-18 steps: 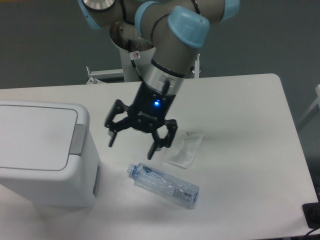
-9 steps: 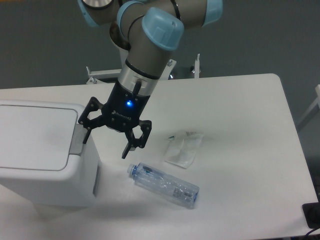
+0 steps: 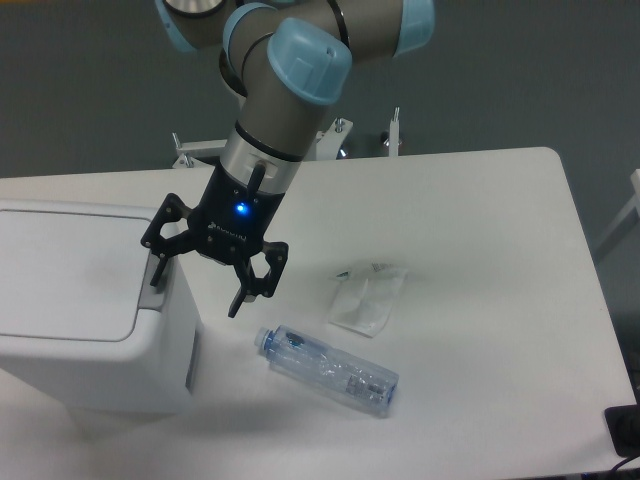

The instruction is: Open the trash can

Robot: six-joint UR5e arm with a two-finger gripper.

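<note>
From the fixed camera, the trash can stands at the left edge of the white tabletop, its flat lid down and the grey push-button on its right rim. The gripper hangs over that right rim with its 2 fingers spread wide, holding nothing; 1 fingertip is at the button, contact unclear. Right of the trash can lie a clear plastic bottle and a small clear packet.

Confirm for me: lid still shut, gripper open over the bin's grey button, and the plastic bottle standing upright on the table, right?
Not quite. In the fixed camera view the plastic bottle lies on its side on the table. The rest holds: trash can lid shut, gripper open over the grey button.
</note>
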